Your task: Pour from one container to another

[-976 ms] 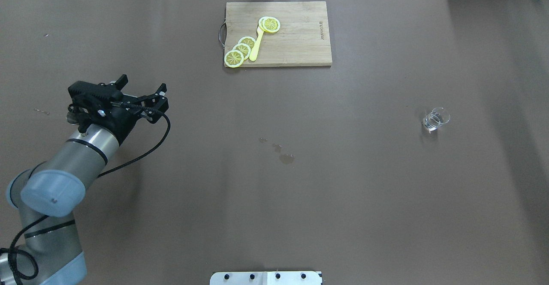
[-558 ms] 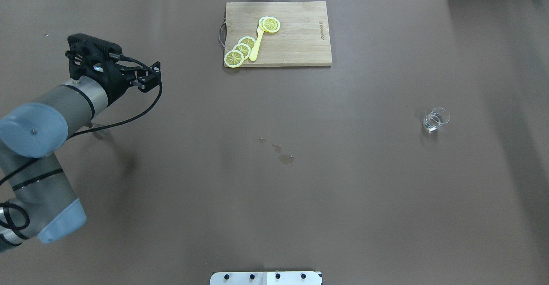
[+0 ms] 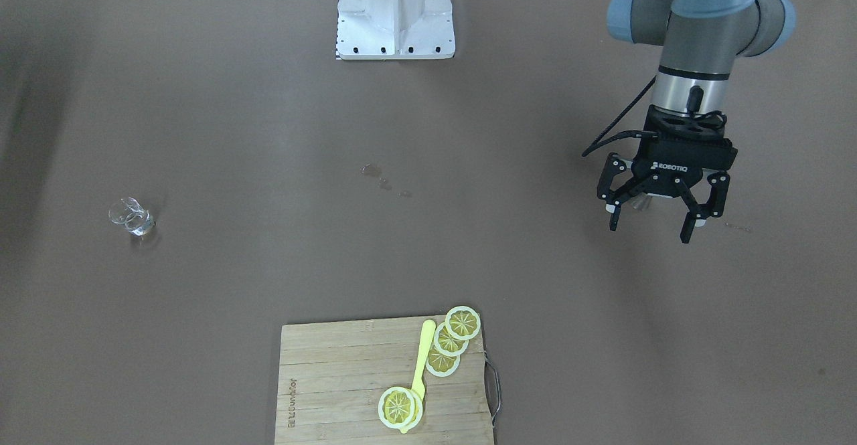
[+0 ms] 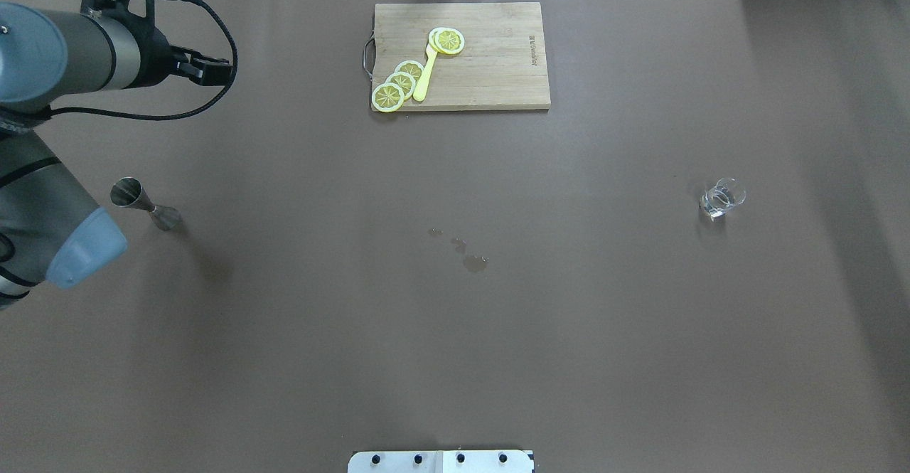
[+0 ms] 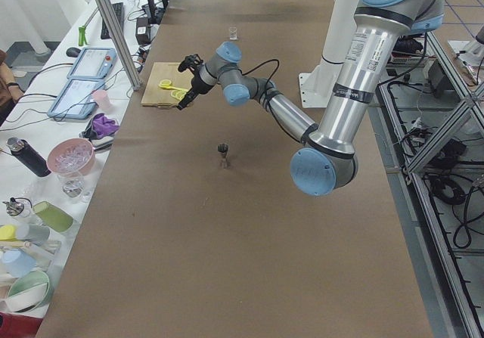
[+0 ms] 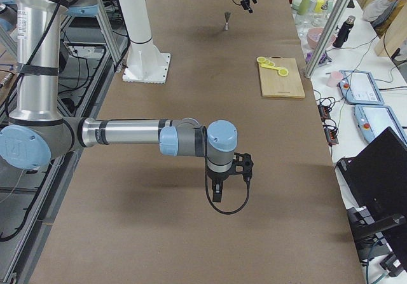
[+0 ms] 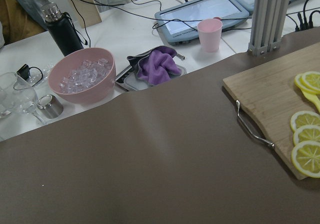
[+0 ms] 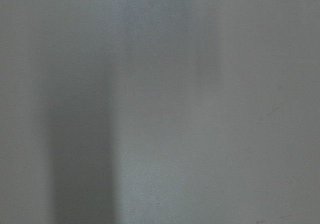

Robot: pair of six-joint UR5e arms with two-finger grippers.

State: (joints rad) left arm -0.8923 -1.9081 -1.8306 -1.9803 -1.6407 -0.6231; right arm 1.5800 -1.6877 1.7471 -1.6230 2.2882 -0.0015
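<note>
The left gripper (image 3: 649,229) hangs above the table (image 4: 455,359) with its jaws spread wide and empty. The steel jigger (image 4: 144,204) stands upright just beside it, and the small glass (image 4: 721,198) is well apart on the robot's right. Wet spots (image 4: 475,263) lie between the two containers, and a cutting board (image 4: 498,67) with lemon slices (image 4: 389,97) sits at the far edge. The jaws of the right gripper (image 6: 216,192) stand wide open.

The left arm's black two-finger tool (image 3: 649,229) hangs above the brown table (image 3: 201,97), its fingers spread wide with nothing between them. Well apart from it, a small clear glass (image 3: 132,217) stands upright. Small wet spots (image 3: 385,181) mark the middle of the table. On a wooden cutting board (image 3: 335,378), yellow lemon slices (image 3: 463,322) touch a yellow plastic spoon (image 3: 422,358).
</note>
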